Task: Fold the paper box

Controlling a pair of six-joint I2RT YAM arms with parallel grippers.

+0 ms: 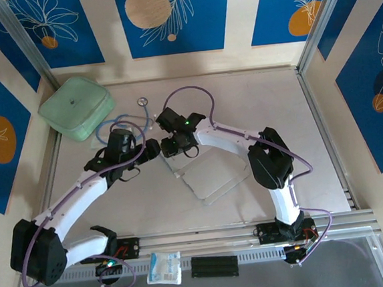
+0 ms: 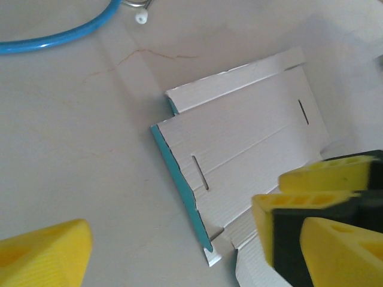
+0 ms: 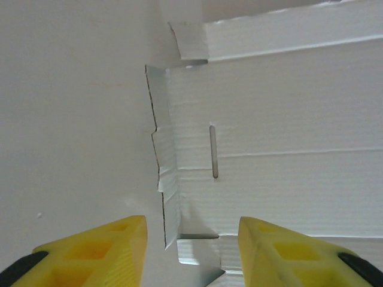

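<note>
The box (image 1: 211, 177) lies white side up on the surface (image 1: 276, 109) between the arms, only one side flap (image 3: 163, 155) slightly raised, so nearly all folding seems left; the left end effector (image 1: 150, 149) hovers open nearby, the right end effector (image 3: 191, 224) open astride that flap.

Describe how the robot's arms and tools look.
The left arm and right arm have white links, black joints and purple cables. The left tool and right tool have yellow, ribbed, wedge-shaped fingers.
</note>
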